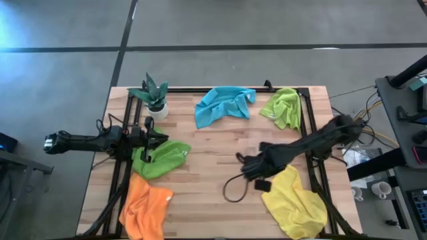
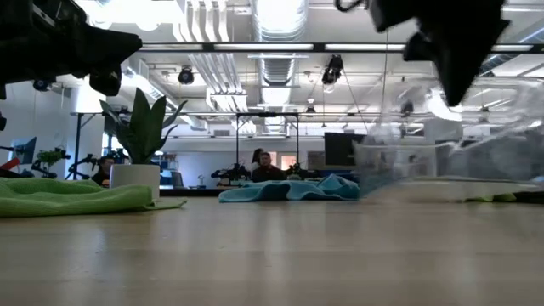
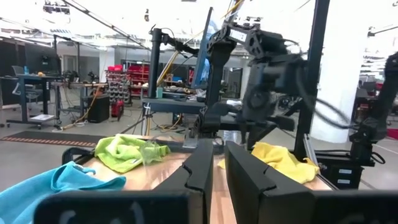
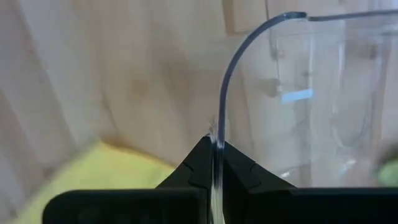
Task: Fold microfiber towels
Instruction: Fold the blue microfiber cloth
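Five towels lie crumpled on the wooden table: blue (image 1: 223, 105) at the far middle, lime green (image 1: 283, 108) at the far right, darker green (image 1: 160, 160) at the left, orange (image 1: 145, 208) at the near left, yellow (image 1: 293, 200) at the near right. My right gripper (image 1: 241, 167) is over the table's middle, shut on a clear plastic bin (image 2: 442, 161), beside the yellow towel. My left gripper (image 1: 160, 139) hovers above the darker green towel, its fingers nearly together (image 3: 219, 168) and empty. My right gripper pinches the clear bin's rim (image 4: 219, 134) at a rounded corner, the thin wall running between its two fingers (image 4: 239, 168). The fingers point almost straight down, the arm reaching in from the table's right side. Whether the bin's bottom still rests on the table, I cannot tell.
A small potted plant (image 1: 155, 97) stands at the far left corner. A black frame (image 1: 310, 127) runs along the table's edges. Bare wood lies in the middle between the towels. A person (image 2: 266, 166) sits in the room beyond the table.
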Available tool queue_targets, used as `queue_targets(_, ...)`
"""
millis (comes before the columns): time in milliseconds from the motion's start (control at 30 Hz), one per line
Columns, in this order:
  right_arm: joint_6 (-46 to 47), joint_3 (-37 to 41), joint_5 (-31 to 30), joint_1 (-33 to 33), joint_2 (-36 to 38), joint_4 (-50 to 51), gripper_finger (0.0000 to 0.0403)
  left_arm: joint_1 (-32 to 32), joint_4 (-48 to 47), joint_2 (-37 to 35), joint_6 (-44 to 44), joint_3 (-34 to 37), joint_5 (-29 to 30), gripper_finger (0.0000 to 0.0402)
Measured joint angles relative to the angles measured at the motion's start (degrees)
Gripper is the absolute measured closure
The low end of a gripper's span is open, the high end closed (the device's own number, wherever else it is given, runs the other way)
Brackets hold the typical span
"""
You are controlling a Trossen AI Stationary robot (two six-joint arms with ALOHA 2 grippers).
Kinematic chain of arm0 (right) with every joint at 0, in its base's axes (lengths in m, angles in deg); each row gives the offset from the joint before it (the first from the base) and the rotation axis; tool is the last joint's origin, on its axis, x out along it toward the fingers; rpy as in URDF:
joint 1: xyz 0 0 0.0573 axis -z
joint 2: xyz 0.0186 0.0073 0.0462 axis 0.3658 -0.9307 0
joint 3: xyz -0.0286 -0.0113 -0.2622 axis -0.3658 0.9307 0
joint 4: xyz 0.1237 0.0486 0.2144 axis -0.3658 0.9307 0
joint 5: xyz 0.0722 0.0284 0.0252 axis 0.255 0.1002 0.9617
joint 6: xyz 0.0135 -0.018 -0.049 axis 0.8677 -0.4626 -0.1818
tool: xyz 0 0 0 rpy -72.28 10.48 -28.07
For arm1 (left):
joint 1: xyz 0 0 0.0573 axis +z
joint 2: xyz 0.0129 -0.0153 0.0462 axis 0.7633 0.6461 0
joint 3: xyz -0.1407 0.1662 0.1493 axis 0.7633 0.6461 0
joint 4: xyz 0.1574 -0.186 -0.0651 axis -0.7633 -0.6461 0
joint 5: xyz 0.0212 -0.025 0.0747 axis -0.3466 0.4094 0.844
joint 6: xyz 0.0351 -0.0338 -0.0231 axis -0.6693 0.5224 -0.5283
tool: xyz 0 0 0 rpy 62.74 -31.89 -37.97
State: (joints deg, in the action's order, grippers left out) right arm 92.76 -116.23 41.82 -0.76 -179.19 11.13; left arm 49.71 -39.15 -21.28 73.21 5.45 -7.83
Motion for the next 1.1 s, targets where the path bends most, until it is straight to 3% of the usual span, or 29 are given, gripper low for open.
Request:
queue_targets(333,2.4,16.6,8.2,-1.7,14.2,0.2,0.0394,0.0,0.0,0.1,0.0,0.0,-0.1,0.0374)
queue_targets(600,2.5,22.9,11.1,-2.5,14.8,0.8,0.0391,0.0,0.1,-0.1,0.0,0.0,-0.1,0.0374)
queue_targets(767,1.8,20.7,11.1,-2.6,13.6,3.9,0.0361,0.0,0.3,-0.2,0.0,0.0,0.1,0.0374)
queue_targets(933,5.4,12.6,10.7,-2.6,13.6,11.3,0.0309,0.0,0.1,-0.1,-0.2,0.0,0.7,0.0374)
queue_targets(1100,5.5,0.9,1.1,-2.3,13.6,14.1,0.0252,0.0,0.1,-0.2,-0.4,0.0,8.0,0.0374)
